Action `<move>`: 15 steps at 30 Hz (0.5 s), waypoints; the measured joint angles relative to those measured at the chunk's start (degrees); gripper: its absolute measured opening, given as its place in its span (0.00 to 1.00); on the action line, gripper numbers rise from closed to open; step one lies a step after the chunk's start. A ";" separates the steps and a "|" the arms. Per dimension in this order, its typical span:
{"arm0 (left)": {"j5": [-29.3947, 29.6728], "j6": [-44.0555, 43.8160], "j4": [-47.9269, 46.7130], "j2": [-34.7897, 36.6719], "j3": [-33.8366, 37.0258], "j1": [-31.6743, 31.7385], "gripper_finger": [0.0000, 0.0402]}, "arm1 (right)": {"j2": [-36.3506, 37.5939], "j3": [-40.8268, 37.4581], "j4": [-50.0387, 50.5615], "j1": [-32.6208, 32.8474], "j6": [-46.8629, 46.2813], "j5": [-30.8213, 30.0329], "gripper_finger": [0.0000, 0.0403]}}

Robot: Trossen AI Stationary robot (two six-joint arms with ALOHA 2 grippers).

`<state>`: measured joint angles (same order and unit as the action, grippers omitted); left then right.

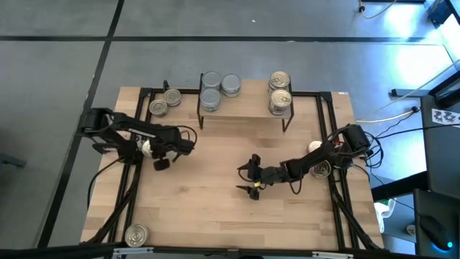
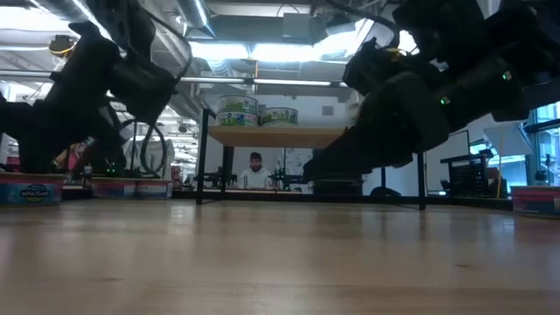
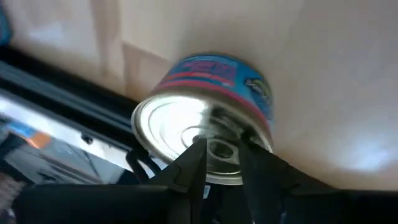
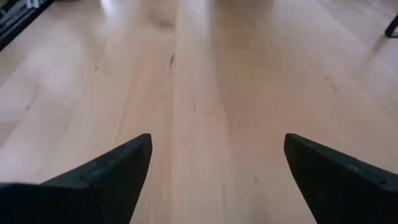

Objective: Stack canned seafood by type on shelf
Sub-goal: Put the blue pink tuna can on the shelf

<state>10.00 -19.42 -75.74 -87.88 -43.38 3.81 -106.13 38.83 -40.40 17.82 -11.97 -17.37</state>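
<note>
Left end effector (image 3: 221, 163) sits at the left side of the desk (image 1: 215, 216), fingers (image 3: 189, 168) nearly closed above a can (image 3: 208, 134) with a silver top and a blue-and-red label; the can stands upright on the wood, and the end effector is not gripping the can. In the high view this end effector (image 1: 159, 152) is just right of the desk's left frame rail.

Right end effector (image 1: 253, 180) is at mid-desk, fingers (image 4: 106, 171) spread wide apart over bare wood, holding nothing.

Shelf (image 1: 244, 108) stands at the far edge of the desk, centre. On it: silver-top cans (image 1: 210, 90) grouped at its left end, gold-top cans (image 1: 279, 92) at its right end. Low view shows some of the shelf cans stacked two high (image 2: 236, 112).

Two gold-top cans (image 1: 164, 102) on the desk, left of the shelf. One can (image 1: 136, 234) at the near left corner. Another can (image 1: 320, 169) partly hidden under the right arm at the right side.

A person (image 2: 255, 171) is visible in the room behind the shelf.
</note>
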 joint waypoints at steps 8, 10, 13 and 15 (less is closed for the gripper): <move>-3.70 4.53 5.46 -0.43 -2.92 -1.53 0.16 | 0.00 0.00 -0.10 -0.11 0.01 -0.13 0.91; -3.85 4.76 7.48 -0.42 -4.23 -2.53 0.14 | 0.00 0.00 -0.24 -0.12 -0.04 -0.11 0.91; -3.85 6.01 11.32 -0.41 -5.79 -4.02 0.12 | 0.00 0.00 -0.59 -0.17 -0.09 -0.13 0.91; -3.85 6.57 14.50 -0.41 -6.65 -5.02 0.11 | 0.00 0.00 -0.55 -0.17 -0.11 -0.13 0.91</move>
<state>6.15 -12.85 -61.24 -88.29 -50.03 -1.21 -106.13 38.83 -40.95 17.65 -12.08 -17.50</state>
